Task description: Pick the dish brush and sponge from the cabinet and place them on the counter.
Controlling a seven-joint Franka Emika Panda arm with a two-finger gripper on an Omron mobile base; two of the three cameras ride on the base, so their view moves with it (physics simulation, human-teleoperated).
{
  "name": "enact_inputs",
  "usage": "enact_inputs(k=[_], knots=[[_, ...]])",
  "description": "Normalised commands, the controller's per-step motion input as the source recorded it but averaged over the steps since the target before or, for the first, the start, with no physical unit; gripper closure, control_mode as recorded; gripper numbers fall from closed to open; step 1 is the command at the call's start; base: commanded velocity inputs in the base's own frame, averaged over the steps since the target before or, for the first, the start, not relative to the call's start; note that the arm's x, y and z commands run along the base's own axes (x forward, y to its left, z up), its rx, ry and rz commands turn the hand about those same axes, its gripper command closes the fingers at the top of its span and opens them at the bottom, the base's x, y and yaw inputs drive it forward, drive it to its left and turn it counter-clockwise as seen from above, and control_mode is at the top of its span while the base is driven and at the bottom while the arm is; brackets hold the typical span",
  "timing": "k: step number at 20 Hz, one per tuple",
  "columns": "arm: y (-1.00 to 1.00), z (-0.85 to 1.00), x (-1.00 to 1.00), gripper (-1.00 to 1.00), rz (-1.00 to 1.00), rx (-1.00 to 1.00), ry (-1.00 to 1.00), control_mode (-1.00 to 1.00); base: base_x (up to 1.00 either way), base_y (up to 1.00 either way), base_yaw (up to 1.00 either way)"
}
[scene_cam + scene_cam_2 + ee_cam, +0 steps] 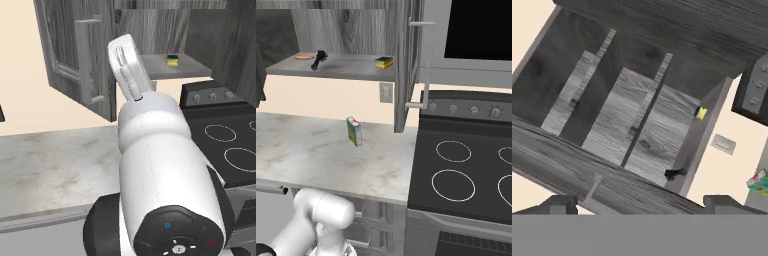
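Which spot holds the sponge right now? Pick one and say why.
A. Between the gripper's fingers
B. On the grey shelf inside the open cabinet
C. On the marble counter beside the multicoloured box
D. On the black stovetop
B: the sponge lies on the grey shelf of the open cabinet, near the shelf's right end and apart from the dish brush farther left; the counter below carries just the multicoloured box.

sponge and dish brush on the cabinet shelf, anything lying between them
Nothing: in the right base view the grey shelf is bare between the dish brush and the sponge.
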Motion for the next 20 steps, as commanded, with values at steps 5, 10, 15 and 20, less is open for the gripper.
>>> enact_inputs(k=[5, 10, 15, 20], knots=[[0.0, -0.11, -0.34, -1.0, 0.02, 0.18, 0.0, -1.0, 0.0, 0.0, 0.0], [-0.36, -0.03, -0.19, -1.0, 0.08, 0.22, 0.0, -1.0, 0.0, 0.0, 0.0], [-0.57, 0.0, -0.06, -1.0, 0.15, 0.26, -0.03, -1.0, 0.0, 0.0, 0.0], [-0.55, 0.0, 0.01, -1.0, 0.18, 0.29, 0.0, -1.0, 0.0, 0.0, 0.0]])
